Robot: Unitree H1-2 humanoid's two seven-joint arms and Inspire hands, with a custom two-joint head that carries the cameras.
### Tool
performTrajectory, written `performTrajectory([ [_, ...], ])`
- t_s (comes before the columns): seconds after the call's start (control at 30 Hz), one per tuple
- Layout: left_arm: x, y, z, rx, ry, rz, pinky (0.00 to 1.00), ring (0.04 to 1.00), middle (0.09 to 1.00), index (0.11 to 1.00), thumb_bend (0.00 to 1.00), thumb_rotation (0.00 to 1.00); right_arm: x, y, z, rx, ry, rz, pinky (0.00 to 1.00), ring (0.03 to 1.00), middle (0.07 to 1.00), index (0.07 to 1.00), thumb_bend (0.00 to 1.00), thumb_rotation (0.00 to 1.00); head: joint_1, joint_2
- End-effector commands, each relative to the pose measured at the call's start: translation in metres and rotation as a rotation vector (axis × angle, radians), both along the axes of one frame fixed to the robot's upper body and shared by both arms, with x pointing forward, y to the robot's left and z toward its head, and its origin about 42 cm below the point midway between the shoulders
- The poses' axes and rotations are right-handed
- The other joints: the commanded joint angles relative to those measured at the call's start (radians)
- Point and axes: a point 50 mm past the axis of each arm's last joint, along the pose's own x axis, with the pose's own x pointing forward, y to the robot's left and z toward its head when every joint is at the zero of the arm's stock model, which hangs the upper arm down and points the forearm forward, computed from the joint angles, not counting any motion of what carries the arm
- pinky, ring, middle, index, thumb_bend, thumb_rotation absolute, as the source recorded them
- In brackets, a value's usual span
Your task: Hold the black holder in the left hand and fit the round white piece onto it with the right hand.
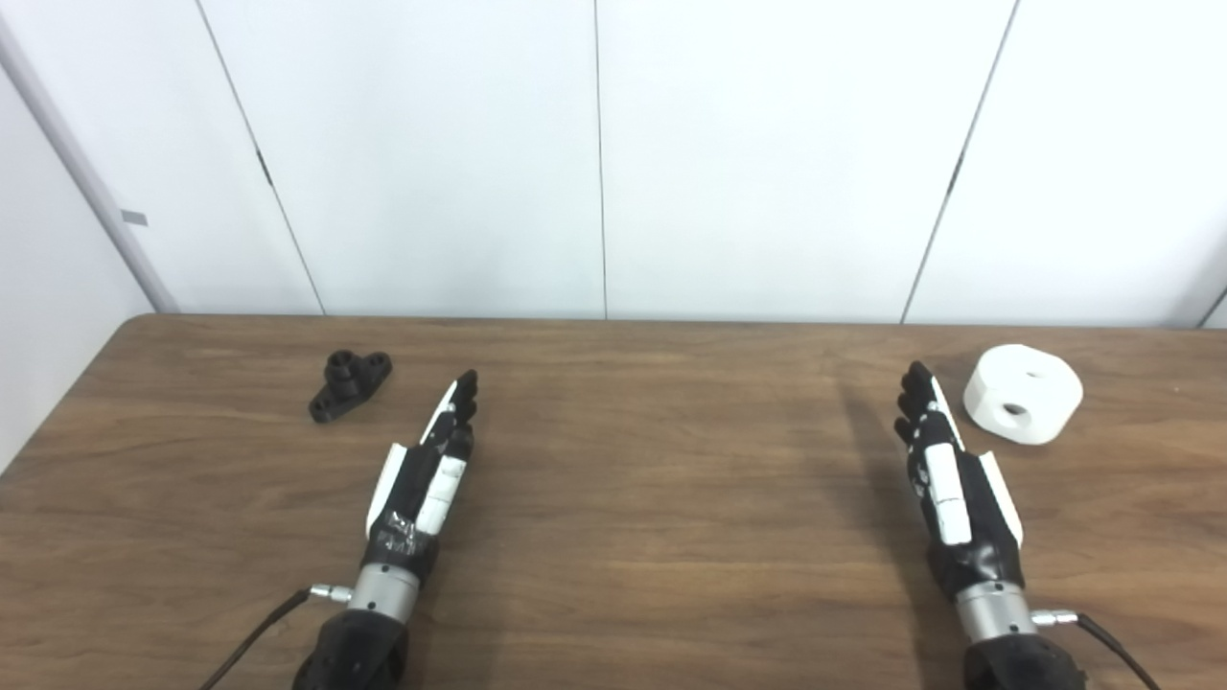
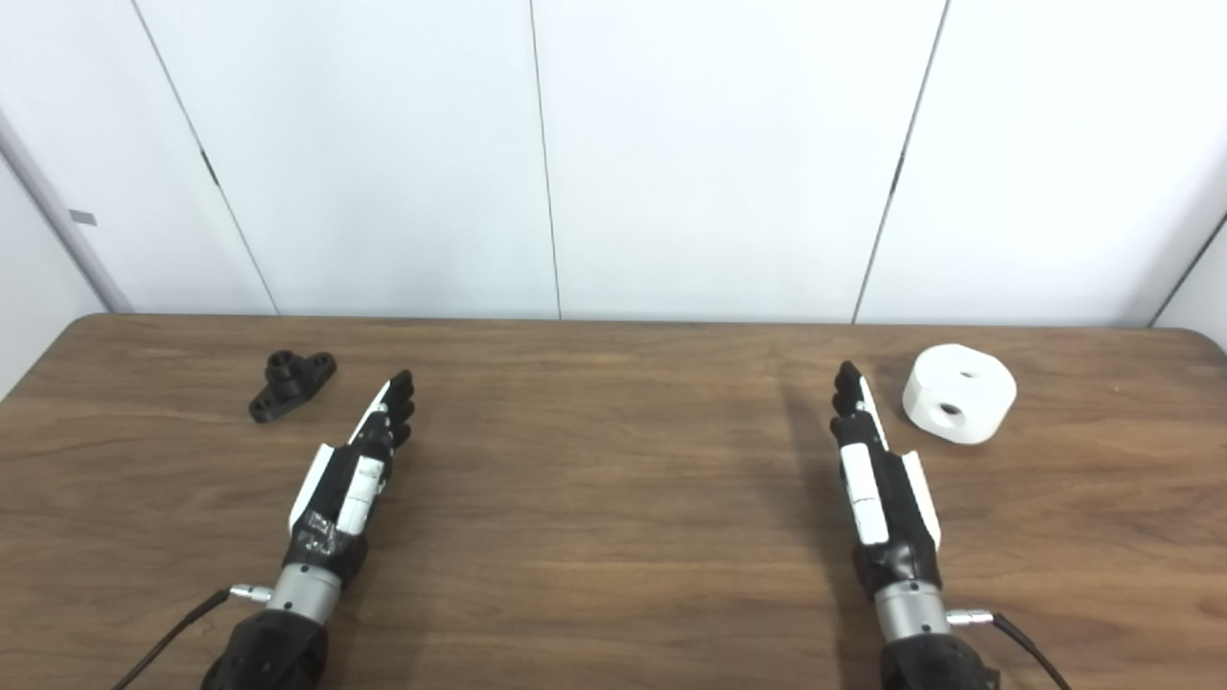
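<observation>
The black holder (image 1: 350,383) lies on the wooden table (image 1: 652,498) at the far left, a small flanged part with an upright socket. My left hand (image 1: 431,470) is stretched out flat to its right and nearer to me, open and holding nothing. At the far right rests the round white piece (image 1: 1023,394), a thick disc with holes on its top and side. My right hand (image 1: 944,470) lies open just left of it, fingers straight, touching nothing.
A white panelled wall (image 1: 613,153) rises behind the table's far edge. The table's left edge (image 1: 57,402) runs well to the left of the black holder. Cables trail from both wrists at the bottom of the picture.
</observation>
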Motion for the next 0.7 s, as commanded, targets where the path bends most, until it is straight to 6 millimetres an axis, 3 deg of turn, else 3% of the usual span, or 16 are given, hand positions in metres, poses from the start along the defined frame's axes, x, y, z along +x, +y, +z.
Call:
performTrajectory([
  [0.0,0.0050,0.0027,0.0097,-0.006,-0.068,-0.004,1.00,1.000,1.000,1.000,0.98,0.95,-0.0028,0.0049,-0.0046,0.011,-0.017,0.001,1.00,1.000,1.000,1.000,0.53,1.00,0.001,0.002],
  [0.13,0.0055,0.0033,0.0095,-0.010,-0.070,-0.001,1.00,1.000,1.000,1.000,0.97,0.95,-0.0033,0.0053,-0.0040,0.011,-0.019,0.002,1.00,1.000,1.000,1.000,0.51,1.00,-0.002,-0.003],
  [0.43,0.0042,0.0047,0.0116,0.004,-0.068,-0.003,1.00,1.000,1.000,1.000,0.98,0.96,-0.0026,0.0066,-0.0064,0.005,-0.004,0.006,1.00,1.000,1.000,1.000,0.59,1.00,-0.019,-0.008],
  [0.57,0.0039,0.0045,0.0119,-0.012,-0.077,-0.007,1.00,1.000,1.000,1.000,0.93,0.94,-0.0026,0.0061,-0.0078,0.003,-0.001,0.010,1.00,1.000,1.000,1.000,0.57,1.00,-0.012,-0.007],
  [0.63,0.0032,0.0052,0.0145,0.003,-0.091,-0.012,1.00,1.000,1.000,1.000,0.85,0.89,-0.0027,0.0067,-0.0078,-0.003,0.003,0.009,1.00,1.000,1.000,1.000,0.58,1.00,-0.009,-0.007],
  [0.67,0.0029,0.0064,0.0168,0.028,-0.097,-0.007,1.00,1.000,1.000,1.000,0.82,0.82,-0.0027,0.0073,-0.0078,-0.002,0.003,0.011,1.00,1.000,1.000,1.000,0.59,1.00,-0.009,-0.009],
])
